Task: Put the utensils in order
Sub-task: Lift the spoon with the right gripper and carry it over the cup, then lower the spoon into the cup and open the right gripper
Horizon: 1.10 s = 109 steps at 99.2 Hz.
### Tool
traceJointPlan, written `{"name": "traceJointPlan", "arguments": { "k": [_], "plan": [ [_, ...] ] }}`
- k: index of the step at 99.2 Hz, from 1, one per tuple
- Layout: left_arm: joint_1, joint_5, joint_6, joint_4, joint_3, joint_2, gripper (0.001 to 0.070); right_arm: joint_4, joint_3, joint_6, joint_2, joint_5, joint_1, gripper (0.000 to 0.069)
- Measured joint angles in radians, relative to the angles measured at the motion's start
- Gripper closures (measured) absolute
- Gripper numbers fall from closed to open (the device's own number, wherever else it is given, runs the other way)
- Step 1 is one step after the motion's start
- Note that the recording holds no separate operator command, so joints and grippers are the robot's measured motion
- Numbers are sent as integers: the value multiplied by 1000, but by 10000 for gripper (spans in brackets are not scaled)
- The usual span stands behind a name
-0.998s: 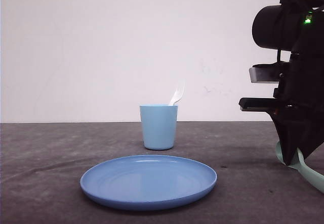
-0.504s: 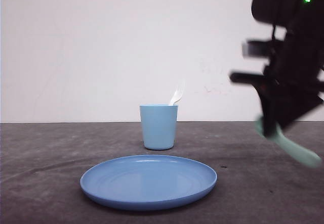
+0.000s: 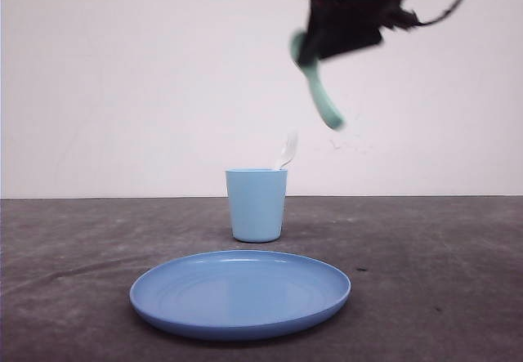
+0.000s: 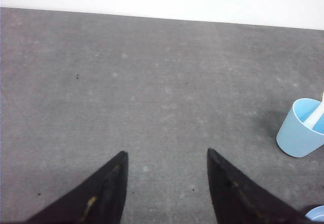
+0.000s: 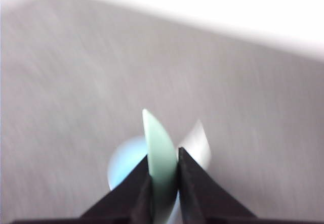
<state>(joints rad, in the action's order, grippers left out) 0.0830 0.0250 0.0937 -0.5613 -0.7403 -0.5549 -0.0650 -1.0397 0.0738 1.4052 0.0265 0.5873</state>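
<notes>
Front view: the right hand (image 3: 315,55) hangs high above the bench (image 3: 425,264), blurred, up and to the right of the light blue cup (image 3: 257,205). It pinches the mint-green spoon (image 3: 320,92), which slants down out of the hand with its lower end pointing to the right, away from the cup, well clear of the rim. The cup stands upright toward the back of the bench, and the white fork (image 3: 286,151) leans inside it, its upper end poking above the rim on the right side. In front of the cup, near but apart from it, the round blue plate (image 3: 239,294) lies flat on the bench.

In the right wrist view the picture is smeared, but the two fingers (image 5: 195,183) press against the green spoon (image 5: 161,168) from both sides — the spoon stands on edge between them. Beyond the fingers, the pale blue disc of the cup (image 5: 124,166) and a white streak that seems to be the fork (image 5: 196,144) show, too blurred to read more.

In the left wrist view the left hand (image 4: 167,158) is spread wide with nothing between its fingers (image 4: 109,183), bare grey bench (image 4: 152,82) under it. Off to one side sits the cup (image 4: 300,133) with the fork's white handle (image 4: 316,114) resting in it, and a sliver of the plate (image 4: 316,214) shows at the corner.
</notes>
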Motion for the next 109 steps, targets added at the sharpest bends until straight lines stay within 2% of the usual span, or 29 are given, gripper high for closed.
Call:
{"name": "traceJointPlan", "arguments": {
  "k": [31, 52, 71, 84, 109],
  "plan": [
    [0, 0, 0, 0, 0, 0, 415, -316, -5, -122, 107, 0, 34, 643],
    [0, 0, 0, 0, 0, 0, 415, -526, -8, -158, 232, 0, 34, 643],
    [0, 0, 0, -3, 0, 0, 415, -560, -68, -196, 362, 51, 34, 643],
    [0, 0, 1, -7, 0, 0, 415, -549, -113, -224, 438, 53, 34, 643],
    [0, 0, 0, -8, 1, 0, 415, -470, -119, -235, 476, 52, 32, 643]
  ]
}}
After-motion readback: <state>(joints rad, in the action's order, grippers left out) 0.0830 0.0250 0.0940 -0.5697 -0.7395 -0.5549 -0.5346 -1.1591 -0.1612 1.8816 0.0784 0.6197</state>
